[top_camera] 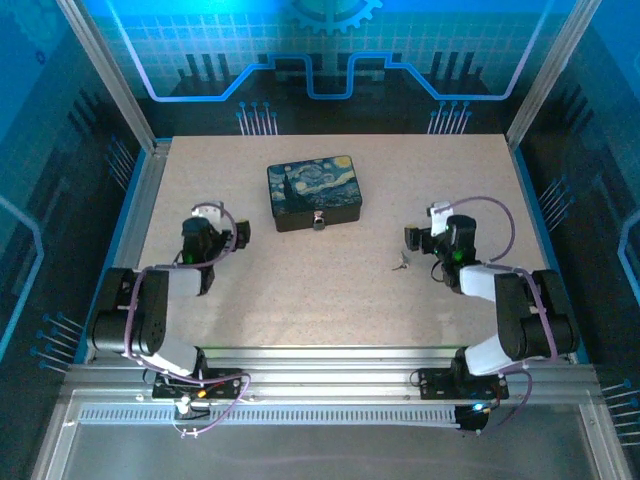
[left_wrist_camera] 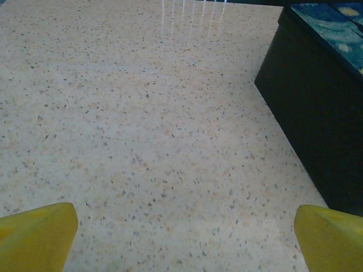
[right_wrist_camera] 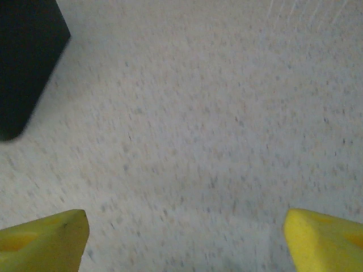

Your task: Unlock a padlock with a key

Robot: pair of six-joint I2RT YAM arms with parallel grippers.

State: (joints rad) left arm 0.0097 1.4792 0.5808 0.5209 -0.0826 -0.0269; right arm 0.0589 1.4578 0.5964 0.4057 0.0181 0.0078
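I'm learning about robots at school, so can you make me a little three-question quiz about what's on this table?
1. True or false: the tiny thin silvery-grey metal key lies on the speckled beige table, nearer the right gripper than the left gripper.
2. Where is the tiny silvery-grey metal padlock compared with the dark-blue swirl-painted rectangular tin box? A: at its near side. B: on top of its lid. C: far away at the table's right edge.
3. Fill in: both grippers are ____ and hold nothing.

Key: 1 true; 2 A; 3 open.
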